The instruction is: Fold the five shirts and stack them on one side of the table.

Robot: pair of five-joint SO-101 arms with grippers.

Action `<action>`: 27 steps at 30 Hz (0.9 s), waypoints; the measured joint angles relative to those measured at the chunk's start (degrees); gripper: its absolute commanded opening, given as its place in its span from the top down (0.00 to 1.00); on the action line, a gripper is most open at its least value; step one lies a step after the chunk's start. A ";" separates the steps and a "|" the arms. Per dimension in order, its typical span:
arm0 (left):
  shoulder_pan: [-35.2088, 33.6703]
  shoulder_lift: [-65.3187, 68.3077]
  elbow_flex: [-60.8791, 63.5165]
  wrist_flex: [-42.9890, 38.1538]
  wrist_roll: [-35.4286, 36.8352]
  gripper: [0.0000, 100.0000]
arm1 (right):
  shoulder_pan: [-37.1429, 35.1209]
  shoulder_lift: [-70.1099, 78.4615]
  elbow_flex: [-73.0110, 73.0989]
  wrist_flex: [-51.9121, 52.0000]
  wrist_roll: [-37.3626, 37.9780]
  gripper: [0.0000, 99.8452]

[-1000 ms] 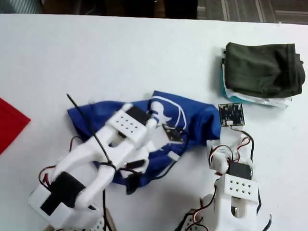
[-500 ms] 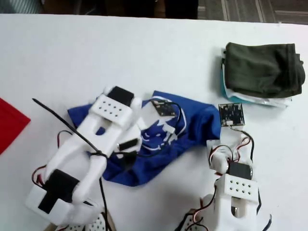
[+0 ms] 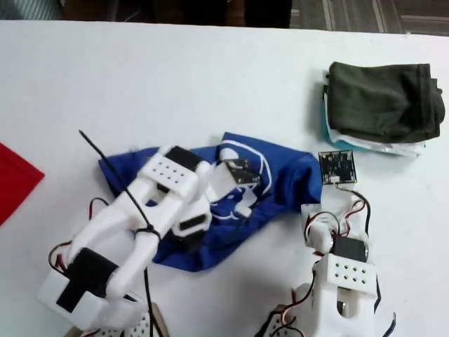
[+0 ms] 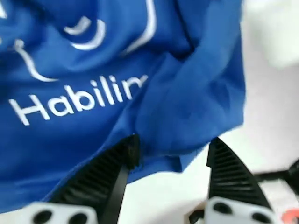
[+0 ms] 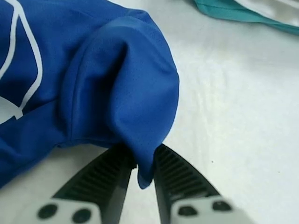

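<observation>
White desk (image 3: 210, 77) is carrying everything, with a dark floor running behind its far edge. A blue shirt (image 3: 280, 175) with white print is lying crumpled in the middle, under the left arm.

The left arm's fingers (image 4: 107, 177) are standing spread, with a loose fold of the blue shirt hanging between them and not yet clamped. The right arm's fingers (image 5: 107, 172) are pinching a bunched corner of the same shirt, nearly closed on the cloth.

Well beyond the right arm's fingers a stack (image 3: 379, 112) is sitting near the desk edge: a dark green shirt (image 3: 382, 102) is lying on top, with a white layer (image 3: 393, 147) and a teal layer (image 3: 328, 133) peeking out beneath. That looks like three shirts folded and stacked. The blue one is being worked now and is far from neat. A red shirt (image 3: 14, 179) is waiting unfolded, well off to the far side of the left arm's fingers, so two shirts are remaining.

Compared with half a second ago, the left arm has been drawing back and lower over the blue shirt — the right arm has been holding its place, and the stack and red shirt are lying unchanged.
</observation>
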 measured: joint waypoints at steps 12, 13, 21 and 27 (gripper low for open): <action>0.18 0.00 1.14 -2.29 3.08 0.85 | 0.00 0.00 0.00 0.00 0.00 0.98; 0.18 0.00 1.14 -2.29 3.08 0.84 | 0.00 0.00 0.00 0.00 0.00 0.98; 4.92 0.00 1.14 -2.29 3.16 0.98 | 0.00 0.00 0.00 0.00 0.00 0.98; 0.70 0.00 0.97 -0.53 3.08 0.97 | 0.00 0.00 0.26 -0.35 0.00 0.98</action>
